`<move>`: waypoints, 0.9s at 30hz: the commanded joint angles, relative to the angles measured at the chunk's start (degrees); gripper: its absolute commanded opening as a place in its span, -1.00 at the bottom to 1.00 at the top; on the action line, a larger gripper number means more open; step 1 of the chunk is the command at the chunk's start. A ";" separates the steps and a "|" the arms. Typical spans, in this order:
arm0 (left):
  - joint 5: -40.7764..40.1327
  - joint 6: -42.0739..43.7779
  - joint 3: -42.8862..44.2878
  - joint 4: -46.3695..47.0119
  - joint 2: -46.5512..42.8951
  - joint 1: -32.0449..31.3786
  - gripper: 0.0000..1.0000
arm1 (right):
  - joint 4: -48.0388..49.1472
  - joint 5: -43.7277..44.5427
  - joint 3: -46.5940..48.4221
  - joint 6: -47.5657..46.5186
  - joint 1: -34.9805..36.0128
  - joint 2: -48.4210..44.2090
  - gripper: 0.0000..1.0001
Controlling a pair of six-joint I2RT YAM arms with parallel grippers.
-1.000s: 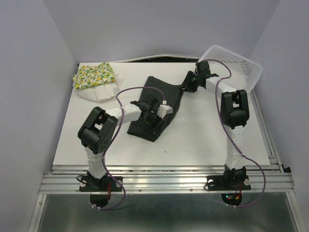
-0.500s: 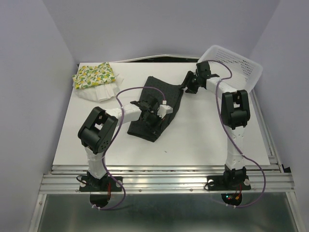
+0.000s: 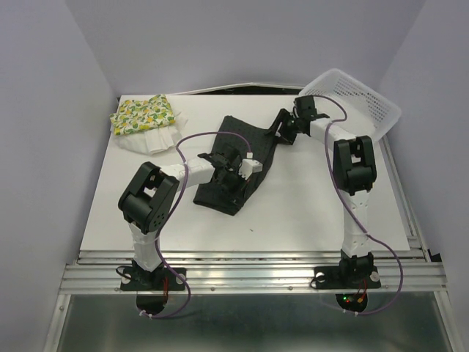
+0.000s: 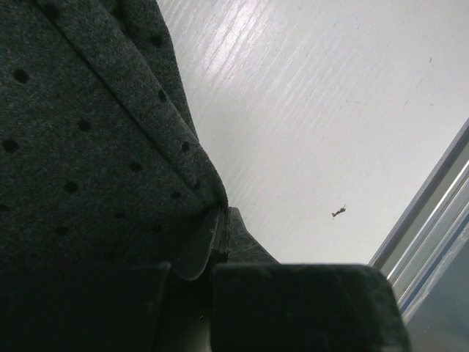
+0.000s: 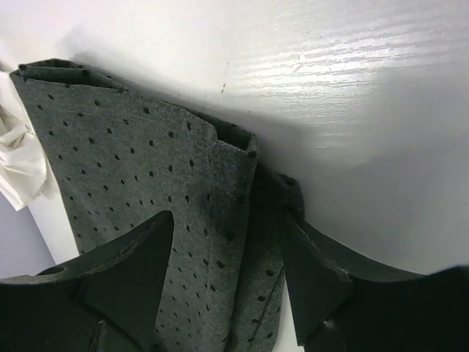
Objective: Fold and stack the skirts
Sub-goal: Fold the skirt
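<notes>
Underneath everything: white tabletop (image 3: 308, 213). Across its middle, the black skirt (image 3: 242, 147), folded into a long strip, slanting from near-left to far-right, peppered with small dark dots when seen up close.

Past the black skirt's far-right end, at the corner: white mesh basket (image 3: 366, 103), set at a slant, showing only its own perforated walls and floor from above.

Reaching over the near half of the black skirt: left arm (image 3: 150, 198), trailing a purple cable. Bent back over the far-right end of the black skirt: right arm (image 3: 355, 169), likewise cabled.

Far left of the black skirt and well apart from it: lemon-print skirt (image 3: 143, 114), folded, lying on top of the white skirt (image 3: 154, 139), also folded and peeking out on the side toward the black skirt.

Pressed together on the black skirt near its near end, clamping a fold of cloth at the hem between the pads: left tool (image 4: 192, 273).

Spread apart at the black skirt's far-right end, straddling a doubled-over corner and gripping nothing, cloth flat on the tabletop between the two fingers: right tool (image 5: 227, 235).

Just off the black skirt's near end, on bare tabletop: small dark speck (image 3: 251, 229).
</notes>
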 commanded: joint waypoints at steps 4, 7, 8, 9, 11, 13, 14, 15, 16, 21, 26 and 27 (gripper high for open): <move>-3.11 1.03 -1.95 -3.76 3.80 -0.65 -1.00 | 0.51 6.09 -3.32 -3.10 1.41 -4.55 0.32; -3.11 1.03 -2.04 -3.76 3.72 -0.73 -1.00 | 2.01 10.12 -4.55 -4.95 2.55 -7.09 0.32; -3.11 1.12 -2.04 -3.85 3.63 -0.73 -1.00 | 2.19 11.01 -4.99 -5.04 2.55 -7.80 0.32; -3.11 1.12 -2.04 -3.85 3.63 -0.73 -1.00 | 2.19 11.89 -5.43 -5.04 2.55 -8.42 0.32; -3.11 1.12 -2.04 -3.93 3.46 -0.73 -1.00 | 2.10 13.82 -7.09 -5.04 3.17 -10.09 0.32; -3.11 1.12 -2.13 -3.85 3.45 -0.73 -1.00 | 2.27 15.68 -8.25 -5.13 3.87 -10.97 0.35; -3.11 1.12 -2.04 -3.85 3.37 -0.73 -1.00 | 2.36 17.59 -9.03 -5.21 4.39 -11.67 0.39; -3.11 1.12 -2.12 -3.76 3.37 -0.73 -1.00 | 2.54 17.87 -9.39 -5.22 4.40 -11.85 0.39; -3.11 1.12 -2.13 -3.85 3.37 -0.73 -1.00 | 2.63 17.79 -9.56 -4.95 4.40 -11.77 0.40; -2.94 1.12 -2.12 -3.85 3.37 -0.73 -1.00 | 1.92 15.77 -8.95 -4.25 4.40 -8.78 0.39; -2.94 1.03 -2.21 -3.85 3.10 -0.73 -1.00 | 2.89 15.15 -7.28 -3.72 4.92 -4.56 0.36; -3.02 1.03 -2.21 -3.85 3.02 -0.73 -1.00 | 2.89 15.85 -7.11 -3.72 4.93 -4.12 0.36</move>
